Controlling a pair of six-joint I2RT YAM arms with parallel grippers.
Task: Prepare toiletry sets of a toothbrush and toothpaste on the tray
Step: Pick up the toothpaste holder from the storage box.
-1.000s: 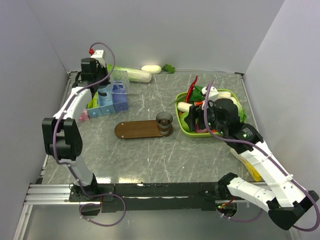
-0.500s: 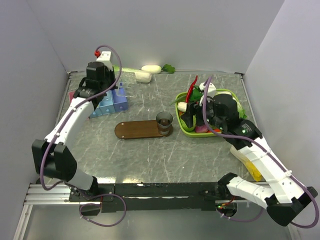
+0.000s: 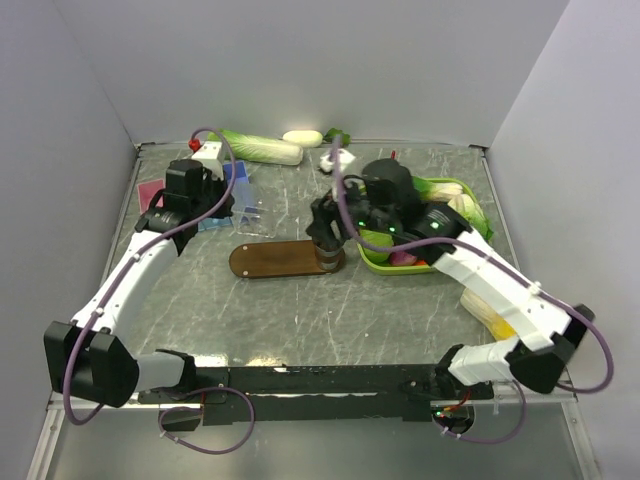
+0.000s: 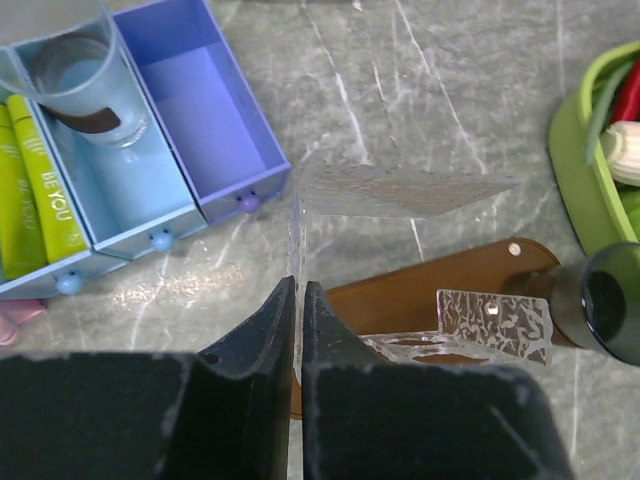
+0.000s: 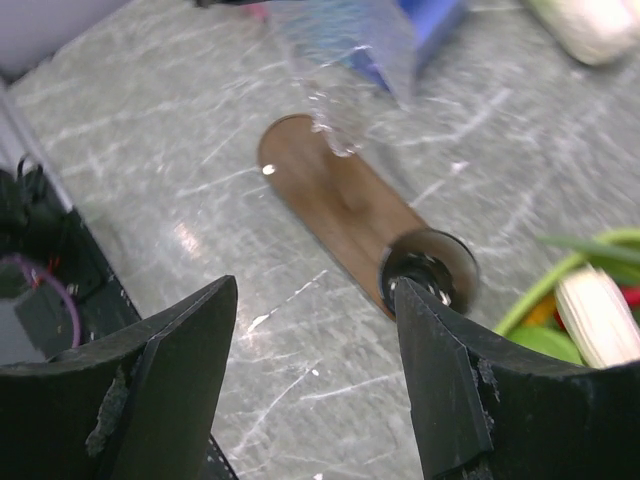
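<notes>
Left wrist view: the left gripper (image 4: 299, 285) is seen with its jaws pinched nearly closed on the wall of a clear plastic box. The tray (image 4: 480, 268) is found just below-right of those jaws, long axis roughly left-right, and its bare end is nearer this arm. The right gripper (image 5: 315, 285) is spread wide above the dark tumbler (image 4: 605, 300) at the tray's far end, with nothing gripped.

Counted:
- one tray
- two tumblers, including one inside the blue compartment box (image 4: 262, 150)
- two toothpaste tubes (image 4: 45, 190), at the frame's left edge in that box

No toothbrush can be made out.
</notes>
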